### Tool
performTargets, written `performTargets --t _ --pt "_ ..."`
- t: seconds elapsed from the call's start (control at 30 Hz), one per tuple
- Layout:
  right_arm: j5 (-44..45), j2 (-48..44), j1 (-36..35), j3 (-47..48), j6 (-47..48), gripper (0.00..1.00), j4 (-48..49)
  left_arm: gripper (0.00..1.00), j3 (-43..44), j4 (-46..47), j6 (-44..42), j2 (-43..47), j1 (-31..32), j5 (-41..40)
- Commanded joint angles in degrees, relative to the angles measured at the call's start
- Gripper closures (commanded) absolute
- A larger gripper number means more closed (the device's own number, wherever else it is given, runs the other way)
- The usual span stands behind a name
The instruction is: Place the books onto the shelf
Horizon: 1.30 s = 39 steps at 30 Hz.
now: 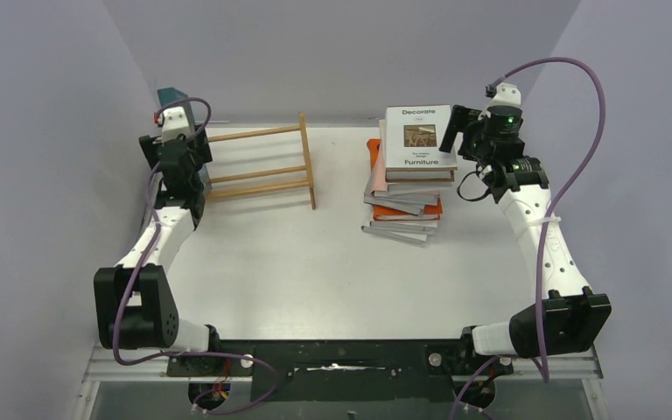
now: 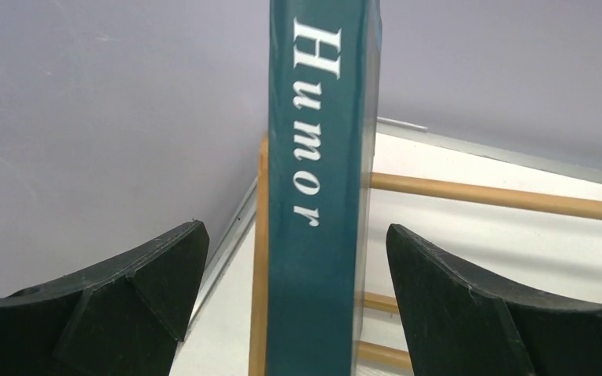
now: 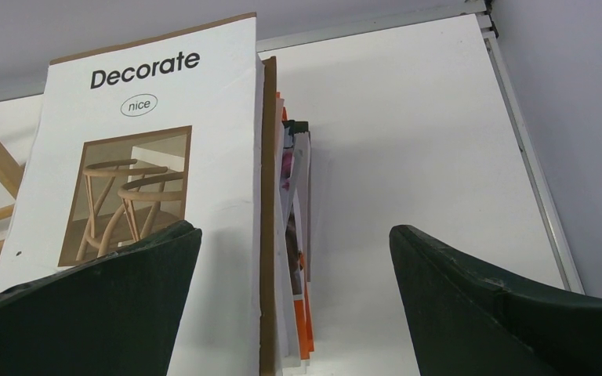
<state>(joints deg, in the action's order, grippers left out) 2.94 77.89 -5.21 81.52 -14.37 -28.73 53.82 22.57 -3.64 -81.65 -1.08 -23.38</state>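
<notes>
White table (image 1: 315, 271), grey walls; one book on the shelf, the rest in a pile, both pincers apart.
Wooden shelf (image 1: 262, 166) sits in the upper left of the overhead view. Teal "Humor" book (image 2: 313, 196) stands upright at its left end, just beside the end post. Left gripper (image 2: 294, 235) faces the spine with its fingers spread wide on either side of the book, touching nothing. Stack of books (image 1: 407, 188) lies flat upper right of centre, apart from the shelf, with the white "Decorate" book (image 3: 149, 157) on top and orange and grey edges showing below it. Right gripper (image 3: 294, 231) is at the stack's right side, fingers wide apart: one is in front of the white cover, the other over bare table, and nothing is clamped.
</notes>
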Motion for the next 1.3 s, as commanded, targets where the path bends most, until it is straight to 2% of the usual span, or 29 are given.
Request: performTargets --t 0.0,0.37,0.63,0.93,1.03,1.17,1.23,1.27 --pt "-0.61 -1.29 0.20 0.49 -0.49 0.02 2.45 0.15 4.49 -2.41 0.21 0.17 -0.85 -2.49" --pt "-0.65 -2.25 0.18 0.44 -0.50 0.02 2.01 0.14 5.13 -5.49 1.71 2.04 -2.02 -5.76" --pt "-0.36 -2.67 0.02 0.74 -0.58 0.02 1.66 0.13 9.40 -10.65 2.59 7.00 -3.66 -9.35" --pt "0.87 -2.44 -0.43 1.29 -0.62 0.02 1.40 0.13 21.76 -19.69 0.07 11.29 -3.66 -15.37" --pt "1.72 -2.09 -0.39 1.69 -0.46 0.02 1.29 0.14 27.45 -27.18 7.25 11.46 -3.62 -5.53" --pt "2.56 -1.64 0.18 3.69 -0.90 0.02 -0.22 0.15 34.12 -32.36 21.90 8.14 -3.17 22.33" --pt "1.24 -1.93 0.97 4.35 -1.33 0.02 -0.23 0.15 36.53 -32.05 29.41 5.02 -1.51 31.94" --pt "1.15 -1.95 1.26 4.74 -1.50 0.02 -0.45 0.15 37.50 -31.43 31.59 3.54 0.58 34.08"
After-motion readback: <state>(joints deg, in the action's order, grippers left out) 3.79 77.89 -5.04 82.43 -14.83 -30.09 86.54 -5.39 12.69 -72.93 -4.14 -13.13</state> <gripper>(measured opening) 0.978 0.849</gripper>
